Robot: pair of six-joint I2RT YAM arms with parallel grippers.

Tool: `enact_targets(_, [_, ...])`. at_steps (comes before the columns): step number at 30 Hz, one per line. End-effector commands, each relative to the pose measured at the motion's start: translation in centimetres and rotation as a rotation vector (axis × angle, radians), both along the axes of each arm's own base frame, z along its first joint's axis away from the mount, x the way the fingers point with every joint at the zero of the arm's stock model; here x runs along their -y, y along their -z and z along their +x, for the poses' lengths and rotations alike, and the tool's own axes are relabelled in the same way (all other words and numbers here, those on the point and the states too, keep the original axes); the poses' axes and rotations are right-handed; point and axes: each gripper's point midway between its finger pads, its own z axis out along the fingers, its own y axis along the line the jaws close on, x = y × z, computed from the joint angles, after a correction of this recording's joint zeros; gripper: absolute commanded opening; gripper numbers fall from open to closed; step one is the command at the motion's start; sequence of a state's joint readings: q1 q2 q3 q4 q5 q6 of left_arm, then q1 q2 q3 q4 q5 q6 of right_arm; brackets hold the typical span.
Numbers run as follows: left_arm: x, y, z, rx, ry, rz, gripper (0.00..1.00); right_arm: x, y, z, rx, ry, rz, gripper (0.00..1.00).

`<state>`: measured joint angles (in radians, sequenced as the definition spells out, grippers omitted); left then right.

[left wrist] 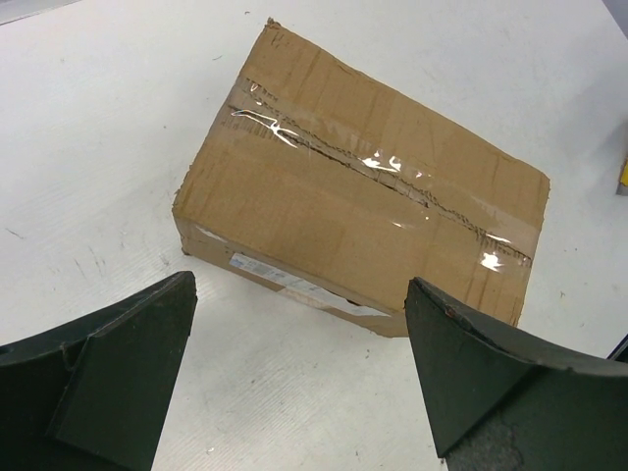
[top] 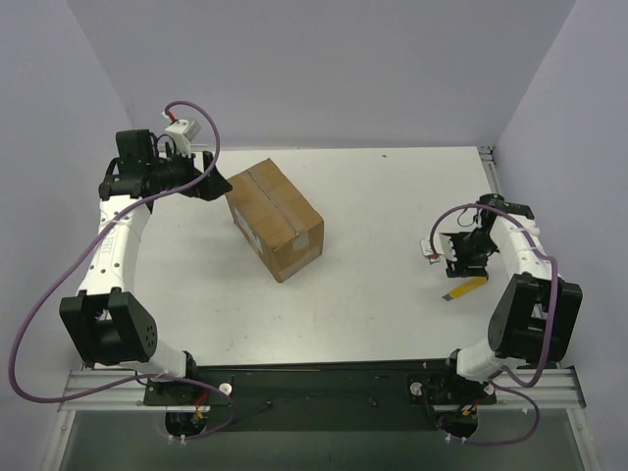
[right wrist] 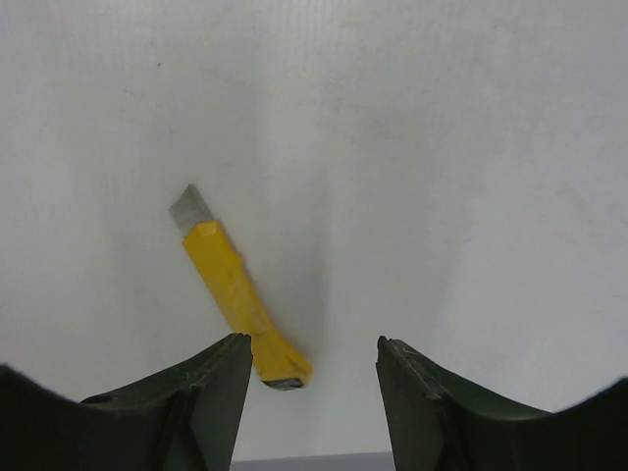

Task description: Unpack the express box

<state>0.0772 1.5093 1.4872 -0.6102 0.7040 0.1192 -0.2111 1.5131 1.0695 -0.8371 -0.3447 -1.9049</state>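
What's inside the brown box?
Nothing inside shows. The express box has its flaps closed, with shiny clear tape running along the top seam, so whatever is in it is hidden.

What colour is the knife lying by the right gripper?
Yellow, with a grey blade; the knife shows best in right wrist view.

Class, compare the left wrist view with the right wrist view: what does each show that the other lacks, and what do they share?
Left wrist only: the taped cardboard box, a label on its side. Right wrist only: the whole yellow knife, blade out. Both: white table, plus open, empty jaws: left gripper, right gripper.
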Motion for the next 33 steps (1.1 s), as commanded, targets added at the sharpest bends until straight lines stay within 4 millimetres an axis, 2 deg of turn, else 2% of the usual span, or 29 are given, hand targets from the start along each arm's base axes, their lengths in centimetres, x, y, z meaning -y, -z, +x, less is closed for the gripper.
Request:
enact_targets(1, [0.5, -1.9, -0.3, 0.060, 0.014, -0.022, 0.97, -2.2, -1.6, -1.7, -0.062, -0.098, 0.013, 0.53])
enact_targets(4, [0.7, -1.9, -0.3, 0.057, 0.014, -0.032, 0.97, -1.0, 0.4, -2.6, -0.141, -0.147, -0.053, 0.50])
enact_targets(9, [0.6, -2.5, -0.7, 0.073, 0.012, -0.026, 0.97, 0.8, 2.1, -3.4, -0.209, -0.182, -0.134, 0.45])
enact_targets(14, [0.4, -2.4, -0.8, 0.079, 0.005, -0.018, 0.97, 1.2, 3.8, -4.5, -0.227, -0.266, -0.160, 0.45])
enact_targets(21, [0.4, -2.7, -1.0, 0.083, 0.004, -0.017, 0.97, 1.9, 5.8, -4.7, -0.227, -0.274, -0.221, 0.45])
enact_targets(22, [0.4, -2.8, -1.0, 0.083, 0.003, -0.018, 0.97, 2.1, 6.0, -4.2, -0.205, -0.267, -0.237, 0.45])
enact_targets(29, [0.4, -3.1, -0.7, 0.090, -0.007, -0.033, 0.97, 1.4, 7.3, -3.9, -0.151, -0.210, -0.276, 0.44])
enact_targets(33, [0.5, -3.4, -0.5, 0.097, -0.003, -0.036, 0.97, 0.4, 7.5, -3.5, -0.118, -0.161, -0.288, 0.34])
